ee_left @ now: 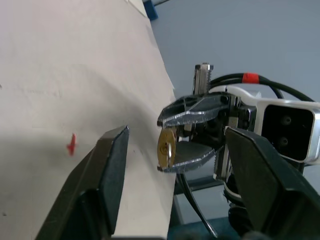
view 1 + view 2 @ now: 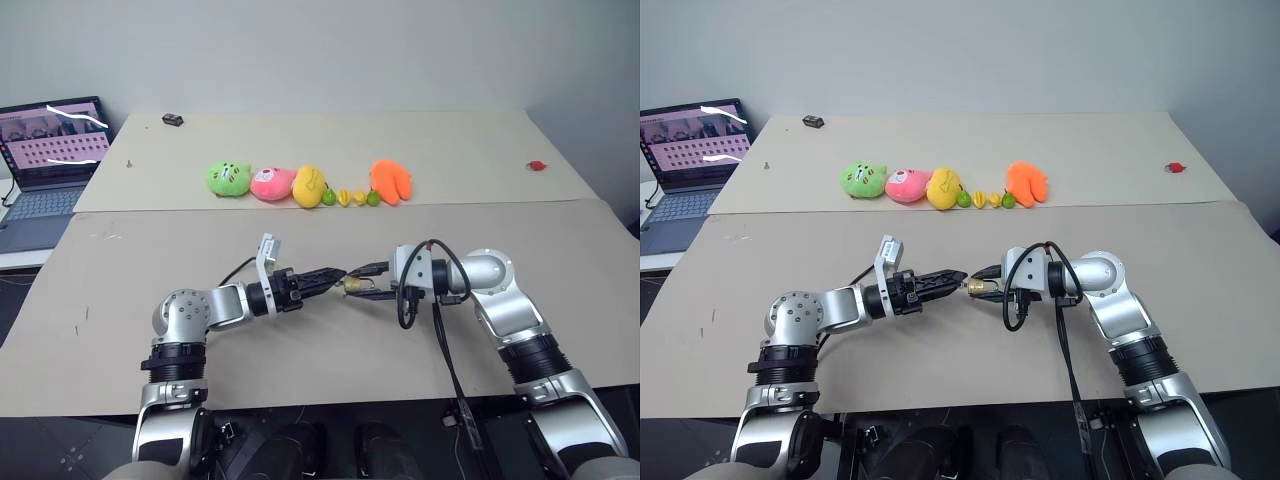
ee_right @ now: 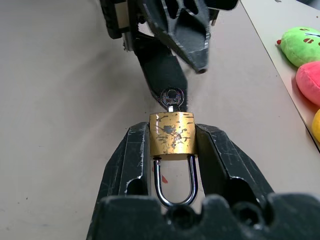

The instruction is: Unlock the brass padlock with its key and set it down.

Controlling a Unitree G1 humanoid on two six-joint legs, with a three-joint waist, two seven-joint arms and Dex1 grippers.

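While the right gripper [image 3: 172, 150] clamps the padlock [image 3: 172, 134] by its brass sides, the key [image 3: 172, 97] sits in the keyhole.

Held that way above the worktop [image 2: 300, 350], the padlock turns its keyhole face toward the left gripper [image 2: 335, 276], with the shackle [image 3: 174, 182] tucked back between the right fingers and seemingly not yet sprung. The left jaws stand apart on either side of the key's head, apparently not gripping it, probably so the key can be taken at a new angle. Far behind, along the worktop's seam, lie plush toys [image 2: 262, 182] and small toy fruits [image 2: 350, 197], with a laptop [image 2: 45, 165] off to the left; none is in the way.
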